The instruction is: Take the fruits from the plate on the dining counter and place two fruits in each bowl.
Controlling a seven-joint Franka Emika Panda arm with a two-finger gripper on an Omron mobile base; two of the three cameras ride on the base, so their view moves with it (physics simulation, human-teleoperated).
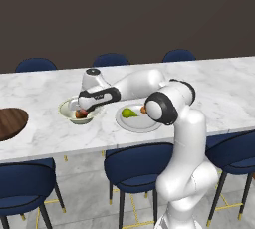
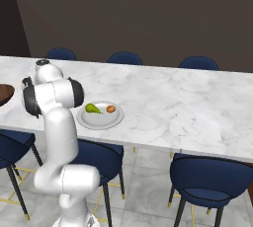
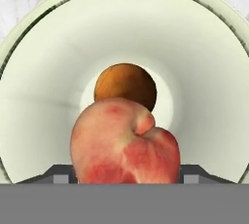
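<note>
Red-pink fruit (image 3: 125, 142) sits between the gripper (image 3: 125, 177) finger tips, which flank it on both sides, closed to its width; looks gripped. It hangs inside the cream bowl (image 3: 44, 72), right above the orange-brown fruit (image 3: 125, 85) lying at the bowl's bottom. Can't tell if the two fruits touch.

Left base view: gripper (image 1: 82, 109) is down in the cream bowl (image 1: 64, 107), a bit of red and orange visible at its tip.

Plate (image 1: 130, 123) is just right of the bowl on the dining counter (image 1: 209, 93), near the front edge. Green-yellow fruit (image 1: 129, 113) is on it; the smaller orange fruit (image 2: 110, 108) lies beside it, apart, partly hidden by the elbow in the left view.

Dark wooden bowl (image 1: 11, 122) is well off to the left on the counter.

Blue chairs (image 1: 134, 168) line both sides of the counter.
</note>
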